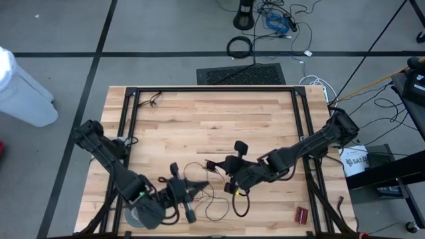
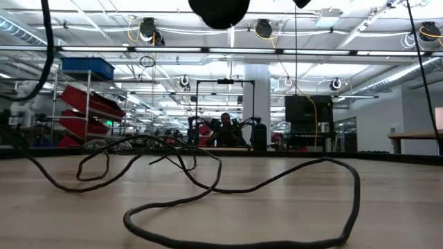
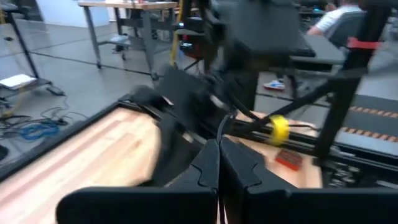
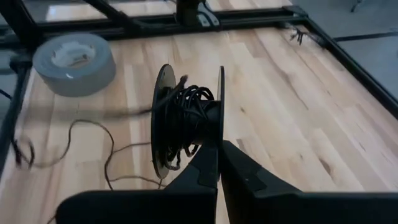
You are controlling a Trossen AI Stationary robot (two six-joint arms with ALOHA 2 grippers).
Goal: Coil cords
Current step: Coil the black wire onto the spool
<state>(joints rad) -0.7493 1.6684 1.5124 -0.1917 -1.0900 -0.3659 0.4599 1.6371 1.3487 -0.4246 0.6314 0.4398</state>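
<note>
The cord is a thin dark wire. Part of it is wound on a small black spool (image 4: 186, 121), and the remainder lies in slack loops (image 1: 216, 199) on the wooden table (image 1: 265, 119), seen close up in the low view (image 2: 242, 200). My right gripper (image 1: 214, 167) reaches in from the table's right, shut at the spool. My left gripper (image 1: 204, 191) comes from the table's left, shut on a strand of the cord (image 3: 222, 124), and points toward the right arm. My left gripper pinches a single strand of the cord (image 3: 220, 134) between its two fingertips. The strand rises out of the tips toward the right arm. My right gripper is shut on the spool's near edge, by one flange (image 4: 219, 134). The fingers come slanting down from the table's right. The spool is lifted clear, its flanges upright.
A wide grey tape roll (image 4: 74, 62) lies near the table's front left, under the left arm (image 1: 143, 214). A small red object (image 1: 302, 214) lies near the front right. Black frame rails (image 1: 212, 88) run along the table's far, left and right sides.
</note>
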